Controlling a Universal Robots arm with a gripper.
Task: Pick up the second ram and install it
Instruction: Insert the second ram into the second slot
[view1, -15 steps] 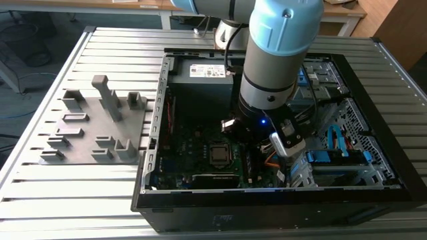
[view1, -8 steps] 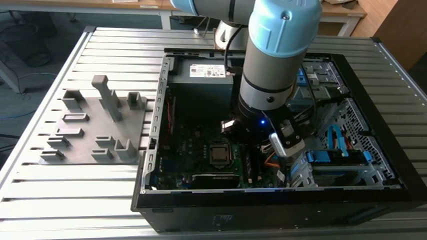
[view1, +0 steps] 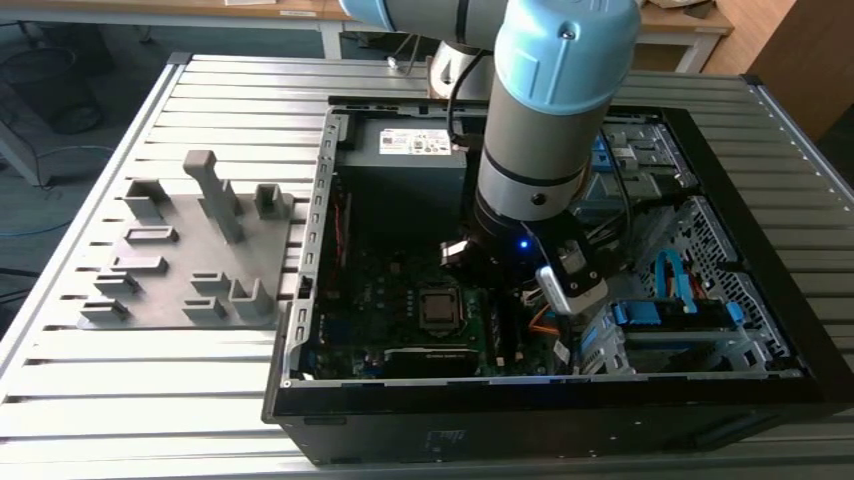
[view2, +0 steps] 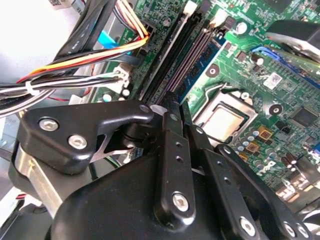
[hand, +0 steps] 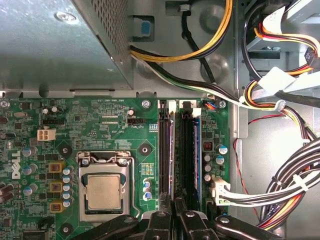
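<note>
One slatted metal table spans the exterior view, and on it, from the middle to the exterior view's right, lies an open black computer case. The grey and pale blue robot arm reaches down into the middle of the case. At the exterior view's left, beside the case, a grey holder block with upright posts rests on the table. A grey power supply box sits at one end of the case, and bundled cables run along the case wall beside the board. The green motherboard fills the case floor, with the square silver processor in its socket.

Beside the processor run long black memory slots with pale latches at their far ends. The black gripper is low over the near end of these slots, just beside the processor socket. Its fingers stand close with a thin dark gap, but I cannot tell if they clamp anything. As for the second ram, I cannot pick it out with certainty among the dark slots under the gripper.
</note>
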